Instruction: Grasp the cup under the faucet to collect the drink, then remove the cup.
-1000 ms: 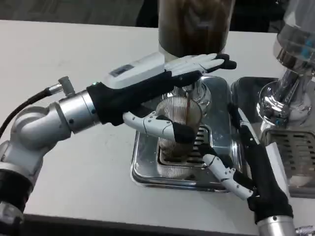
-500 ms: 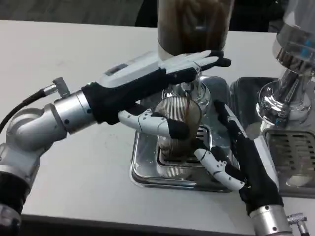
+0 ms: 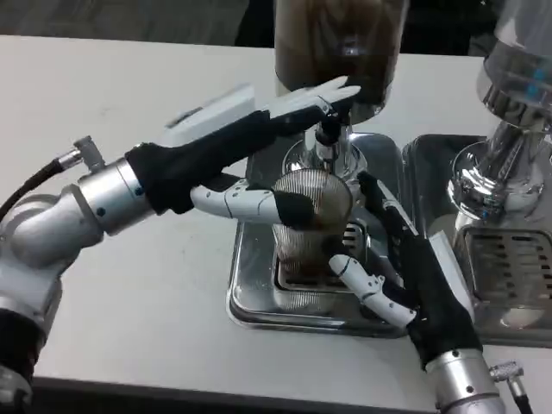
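Now the cup (image 3: 309, 226) sits between left hand (image 3: 259, 164) and right hand (image 3: 405, 276).

Second dispenser (image 3: 517, 112) at right, on own drip tray (image 3: 504, 276).

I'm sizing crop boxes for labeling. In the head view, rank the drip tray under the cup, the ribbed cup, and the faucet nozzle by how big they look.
1. Drip tray, largest.
2. Ribbed cup.
3. Faucet nozzle, smallest; the left hand partly covers it.
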Controlling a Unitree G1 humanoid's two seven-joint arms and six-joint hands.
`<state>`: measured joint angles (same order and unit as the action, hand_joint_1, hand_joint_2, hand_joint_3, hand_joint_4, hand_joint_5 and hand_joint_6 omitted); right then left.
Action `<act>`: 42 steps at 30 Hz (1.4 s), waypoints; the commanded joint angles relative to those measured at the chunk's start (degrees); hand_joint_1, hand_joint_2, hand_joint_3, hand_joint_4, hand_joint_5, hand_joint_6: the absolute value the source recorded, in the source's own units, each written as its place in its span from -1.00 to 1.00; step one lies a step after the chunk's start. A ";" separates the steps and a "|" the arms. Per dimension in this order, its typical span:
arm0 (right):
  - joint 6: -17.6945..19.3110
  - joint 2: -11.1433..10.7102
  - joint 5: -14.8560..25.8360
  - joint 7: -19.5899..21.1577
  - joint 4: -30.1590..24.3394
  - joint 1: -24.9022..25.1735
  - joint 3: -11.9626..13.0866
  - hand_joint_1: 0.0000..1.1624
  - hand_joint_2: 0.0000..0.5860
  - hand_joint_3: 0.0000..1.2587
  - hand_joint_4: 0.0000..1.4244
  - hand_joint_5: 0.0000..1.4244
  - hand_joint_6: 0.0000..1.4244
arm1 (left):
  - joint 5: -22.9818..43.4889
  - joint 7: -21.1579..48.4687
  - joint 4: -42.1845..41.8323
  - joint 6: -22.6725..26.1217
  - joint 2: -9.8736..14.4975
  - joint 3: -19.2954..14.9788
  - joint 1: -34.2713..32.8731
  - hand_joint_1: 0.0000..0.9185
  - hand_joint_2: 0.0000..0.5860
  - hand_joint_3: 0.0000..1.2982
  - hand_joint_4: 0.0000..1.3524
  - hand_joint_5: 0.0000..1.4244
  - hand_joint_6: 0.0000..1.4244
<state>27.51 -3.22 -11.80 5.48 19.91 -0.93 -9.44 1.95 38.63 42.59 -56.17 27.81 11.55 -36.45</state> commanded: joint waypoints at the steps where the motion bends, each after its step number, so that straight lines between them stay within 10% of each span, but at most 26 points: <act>1: 1.20 -0.04 0.62 -0.78 0.71 0.92 0.52 -0.09 -0.11 -0.85 -0.92 -0.92 -0.84 | 2.37 2.76 -1.18 0.88 -0.15 -0.93 0.89 -1.00 -0.83 -0.84 -1.00 -0.96 -0.98; 24: 1.08 0.41 0.61 -0.79 -1.24 -1.86 0.68 -0.09 -0.11 -0.83 -0.91 -0.91 -0.84 | 10.42 7.58 -7.58 3.75 -2.01 -5.52 1.55 -1.00 -0.87 -0.80 -0.98 -0.94 -0.95; 42: 0.66 -0.34 1.48 -2.59 -2.10 -1.50 0.93 -0.11 -0.08 -0.87 -0.94 -0.93 -0.84 | 14.63 8.06 -17.10 6.69 0.89 -12.28 10.20 -1.00 -0.87 -0.76 -0.91 -0.89 -0.90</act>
<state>27.69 -3.10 -10.90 3.61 18.48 -2.41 -9.02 15.77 46.70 26.70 -50.01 27.17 0.92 -27.59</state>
